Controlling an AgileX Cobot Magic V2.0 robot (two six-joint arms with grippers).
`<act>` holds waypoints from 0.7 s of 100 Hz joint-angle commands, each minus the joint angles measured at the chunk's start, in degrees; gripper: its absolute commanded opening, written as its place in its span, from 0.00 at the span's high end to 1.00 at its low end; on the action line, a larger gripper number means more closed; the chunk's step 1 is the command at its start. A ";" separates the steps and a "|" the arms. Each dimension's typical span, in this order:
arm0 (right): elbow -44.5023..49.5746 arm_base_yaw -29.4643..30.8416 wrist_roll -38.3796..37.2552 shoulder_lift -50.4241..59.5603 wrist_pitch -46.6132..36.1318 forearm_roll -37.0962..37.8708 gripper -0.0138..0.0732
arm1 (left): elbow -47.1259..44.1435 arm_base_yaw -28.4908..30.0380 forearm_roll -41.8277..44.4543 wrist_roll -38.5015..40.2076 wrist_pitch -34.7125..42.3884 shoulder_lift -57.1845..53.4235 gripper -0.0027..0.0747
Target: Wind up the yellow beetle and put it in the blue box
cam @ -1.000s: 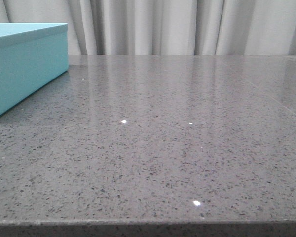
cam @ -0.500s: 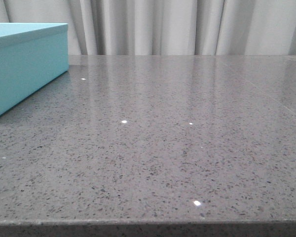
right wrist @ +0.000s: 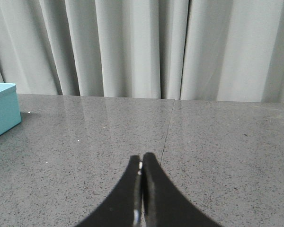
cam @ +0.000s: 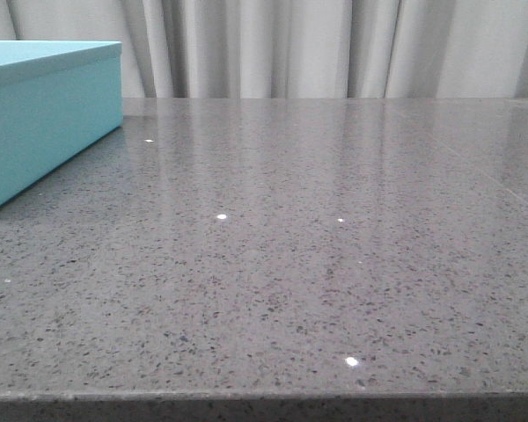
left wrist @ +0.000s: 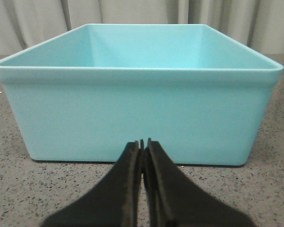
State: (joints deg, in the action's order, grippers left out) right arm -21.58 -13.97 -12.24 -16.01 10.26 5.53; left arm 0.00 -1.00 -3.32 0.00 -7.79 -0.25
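The table [cam: 317, 264] is showing as polished grey speckled stone, glossy, reflecting the curtain and bright light spots. The blue box [left wrist: 137, 113] is presenting smooth, matt turquoise walls, plastic-looking, with a rounded rim. The curtain [right wrist: 142, 47] is hanging as pale matt cloth in soft folds. The fingers [left wrist: 128, 189] are appearing matt black.

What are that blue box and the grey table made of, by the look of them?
The blue box looks like moulded plastic, though that is a guess: matte, even turquoise walls, rounded corners and a thin rolled rim, open on top. The table looks like polished stone or a stone-like composite: grey with dark speckles, a faint seam, and a glossy surface mirroring the curtain.
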 commanded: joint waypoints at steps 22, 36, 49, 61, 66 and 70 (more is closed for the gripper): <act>-1.35 -0.03 0.44 -0.54 -4.94 0.52 0.91 | -1.17 0.01 -0.12 0.00 4.79 -1.92 0.99; 0.80 0.26 0.44 -0.54 -7.50 0.52 0.91 | -1.17 0.01 -0.12 0.00 4.79 -1.92 0.99; 4.08 2.34 0.44 2.17 -8.72 0.47 0.91 | -1.17 0.01 -0.12 0.00 4.79 -1.92 0.99; 7.92 7.09 0.44 5.16 -9.11 0.47 0.91 | -1.17 0.01 -0.12 0.00 4.79 -1.92 0.99; 9.58 9.34 0.44 6.54 -9.29 0.47 0.91 | -1.17 0.01 -0.12 0.00 4.79 -1.92 0.99; 11.10 10.99 0.44 7.72 -9.79 0.47 0.91 | -1.17 0.01 -0.12 0.00 4.79 -1.92 0.99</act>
State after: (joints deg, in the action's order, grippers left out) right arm -11.38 -6.19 -12.24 -9.77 5.99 5.53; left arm 0.00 -1.00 -3.32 0.00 -7.68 -0.25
